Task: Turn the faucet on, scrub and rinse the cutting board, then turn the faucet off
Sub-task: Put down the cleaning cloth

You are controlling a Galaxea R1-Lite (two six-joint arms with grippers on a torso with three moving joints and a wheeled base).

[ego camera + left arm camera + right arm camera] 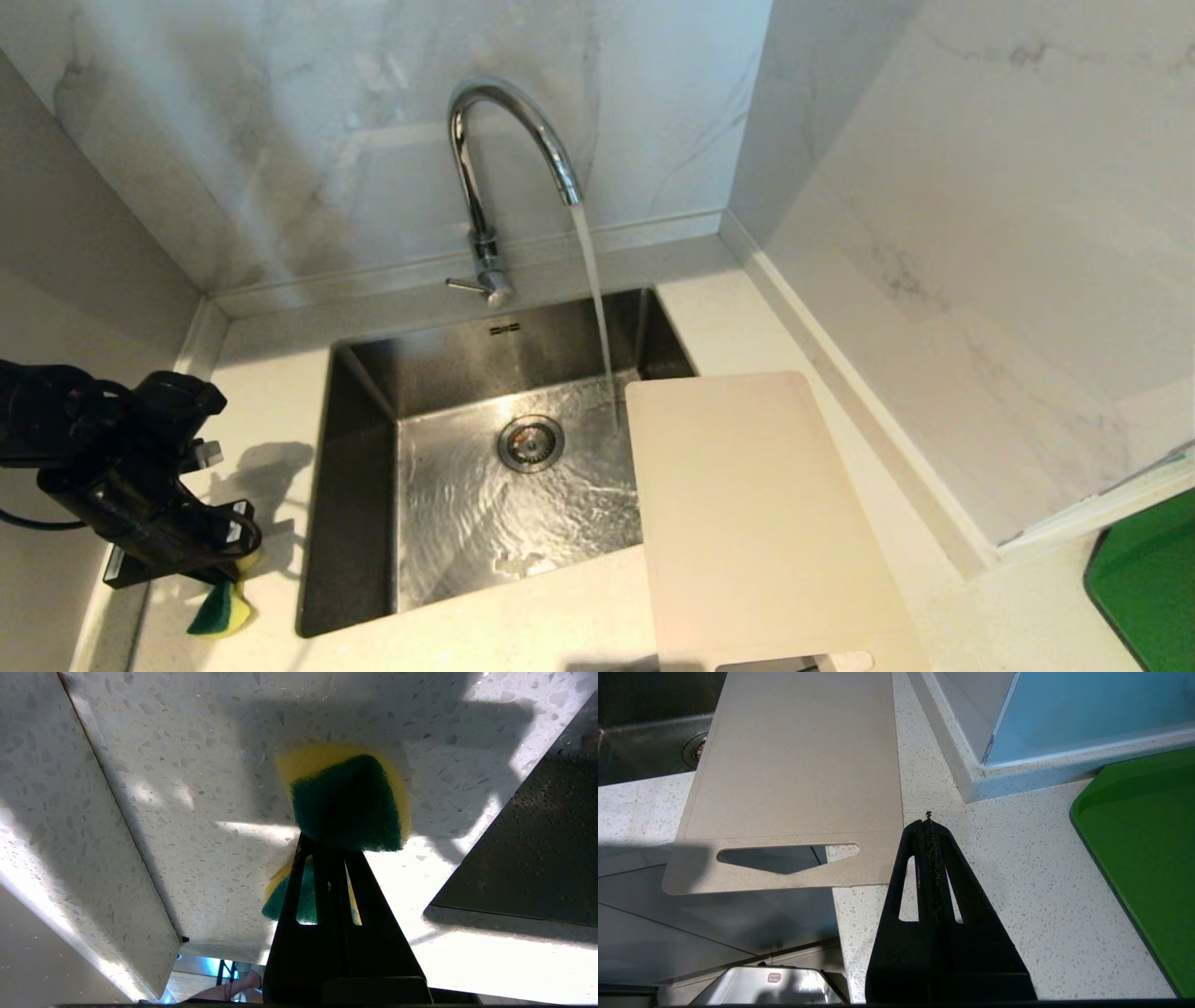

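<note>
Water is seen running from the faucet [495, 159], a tall chrome gooseneck with a high arched spout and a thin lever sticking out at its base. The stream is dropped into the steel sink [359, 485], landing just beside the drain [530, 443], and ripples are spread across the basin floor.

The left gripper [229, 569] is held over the speckled countertop [271, 392], on the far side of the sink from the board. Its fingers are clamped tight on the sponge [348, 802], green scouring face over yellow foam, which is squashed and bulges out past the fingertips. Whether the sponge is touching the counter below cannot quite be made out.

The cutting board [747, 523] is laid flat well across from that gripper, on the counter by the sink's other side, with one long edge hanging over the basin. It is shown as a large cream-white rectangle with rounded corners and a plain matte face. Its elongated slot handle [787, 853] is cut near the short end that juts past the counter's front edge.

The right gripper [929, 821] is parked just beside that handle end, pressed shut on nothing. A green tray [1148, 858] is seen off to its other side.
</note>
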